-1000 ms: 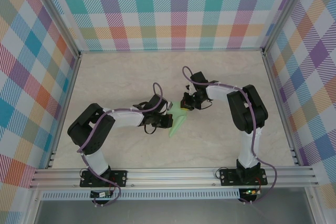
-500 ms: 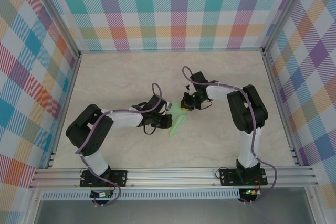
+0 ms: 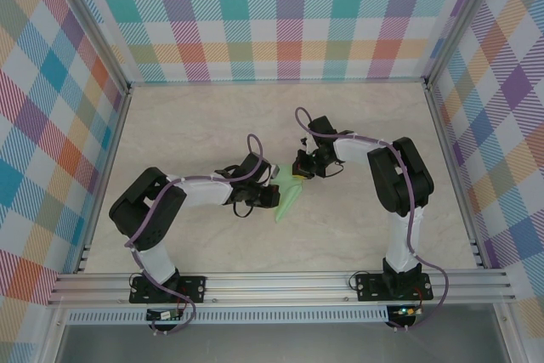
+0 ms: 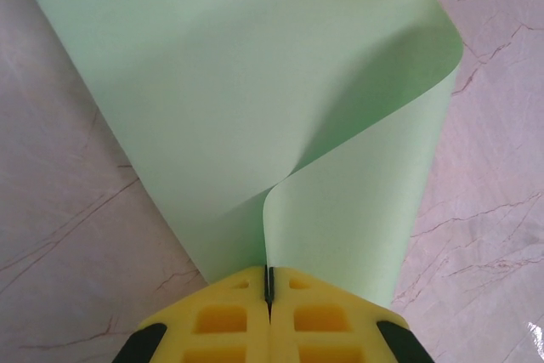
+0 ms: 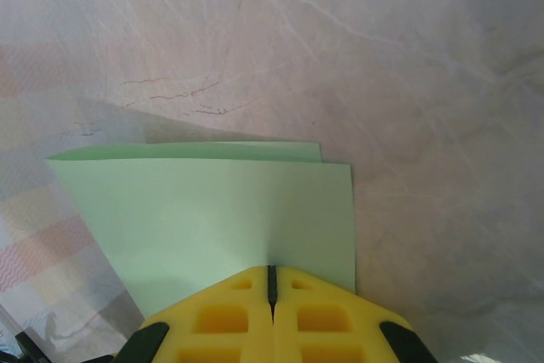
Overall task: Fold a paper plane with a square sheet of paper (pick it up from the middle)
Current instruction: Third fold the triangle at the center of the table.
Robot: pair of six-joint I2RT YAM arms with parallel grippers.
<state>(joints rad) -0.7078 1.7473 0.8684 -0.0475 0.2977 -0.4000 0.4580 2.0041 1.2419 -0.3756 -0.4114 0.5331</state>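
The light green paper plane (image 3: 287,199) lies mid-table, narrow, its point toward the near edge. My left gripper (image 3: 272,195) is shut on its left side; in the left wrist view the yellow fingers (image 4: 229,316) pinch a curled flap of the green paper (image 4: 255,82). At the plane's far end my right gripper (image 3: 301,174) is also shut. The right wrist view shows its fingers (image 5: 306,316) closed over the flat folded layers of the paper (image 5: 212,210), a second layer's edge peeking out behind.
Pale marble tabletop (image 3: 212,125) surrounds the work. Checked fabric walls (image 3: 280,14) on an aluminium frame (image 3: 272,282) close in the left, back and right sides. Both arm bases are bolted at the near rail.
The left arm's elbow shifted slightly out to the left and back again; both grippers and the paper stay where they were.
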